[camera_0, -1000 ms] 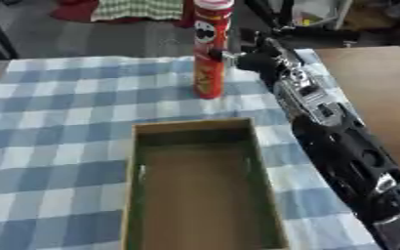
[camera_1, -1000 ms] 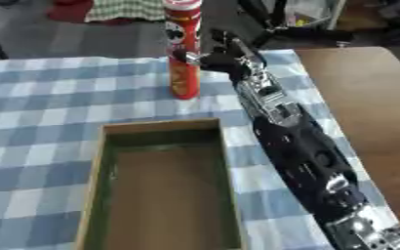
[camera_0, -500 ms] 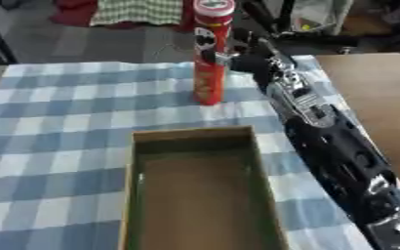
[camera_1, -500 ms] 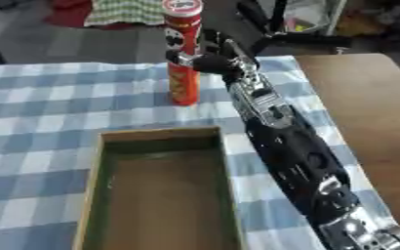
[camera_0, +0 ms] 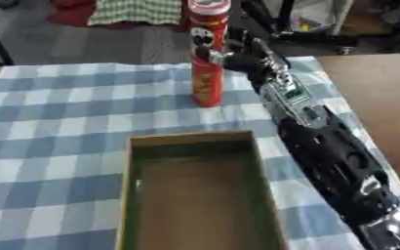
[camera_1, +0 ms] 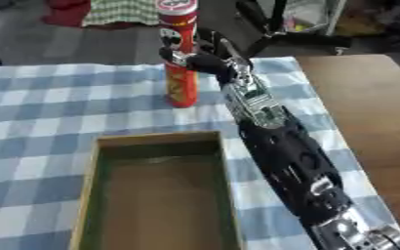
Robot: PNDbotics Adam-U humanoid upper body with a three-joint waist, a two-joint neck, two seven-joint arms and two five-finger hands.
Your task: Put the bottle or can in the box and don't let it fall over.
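A tall red can with a white lid stands upright on the blue and white checked cloth, near the table's far edge. My right arm reaches in from the lower right, and my right hand is at the can's right side at mid-height. It is open, with one finger across the can's front. An open cardboard box with a dark greenish inside lies in front of the can, nearer to me, and nothing is in it. My left hand shows in no view.
Bare brown table top lies to the right of the cloth. Beyond the far edge are dark floor, a checked fabric and black metal legs. My forearm runs along the box's right side.
My right hand has moved left onto the can and one finger now reaches further across its front. The can still stands at the same spot. The whole picture has shifted down slightly.
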